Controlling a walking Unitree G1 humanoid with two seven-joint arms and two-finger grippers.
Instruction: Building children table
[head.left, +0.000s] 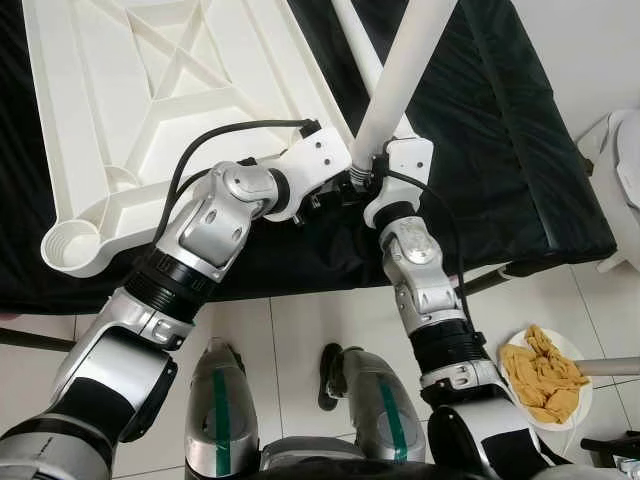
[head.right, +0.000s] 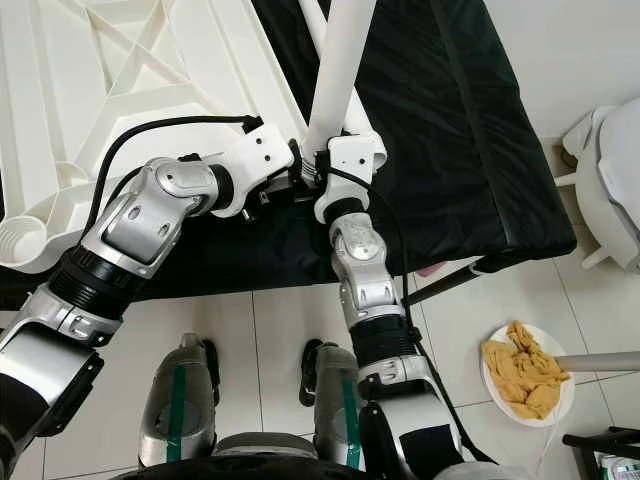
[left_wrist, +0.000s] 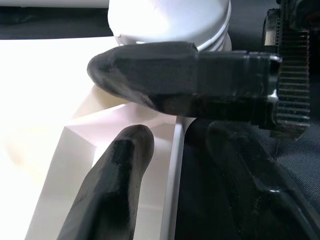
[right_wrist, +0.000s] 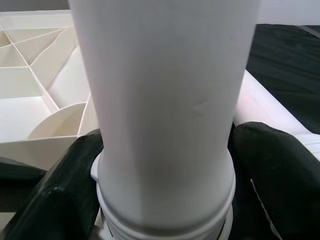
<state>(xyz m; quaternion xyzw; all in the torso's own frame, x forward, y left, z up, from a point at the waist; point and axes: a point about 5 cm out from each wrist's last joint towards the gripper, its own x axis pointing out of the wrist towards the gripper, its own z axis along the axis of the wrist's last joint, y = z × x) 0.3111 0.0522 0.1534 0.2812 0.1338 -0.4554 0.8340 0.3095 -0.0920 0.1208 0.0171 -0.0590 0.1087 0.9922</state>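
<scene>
A white plastic table top (head.left: 150, 90) lies upside down on a black-covered surface, its ribs facing up. My right gripper (head.left: 362, 172) is shut on a white table leg (head.left: 400, 70) near its threaded base, and the leg stands tilted over the top's near right corner. In the right wrist view the black fingers (right_wrist: 280, 175) press both sides of the leg (right_wrist: 165, 100). My left gripper (head.left: 335, 190) reaches in from the left to the same corner. It is open (left_wrist: 117, 102), with one finger on each side of the top's rim.
A second white leg (head.left: 352, 35) lies on the black cover (head.left: 520, 150) behind the held one. A round leg socket (head.left: 70, 245) sits at the top's near left corner. On the tiled floor are a plate of yellow cloth (head.left: 545, 375) and a dark slipper (head.left: 330, 375).
</scene>
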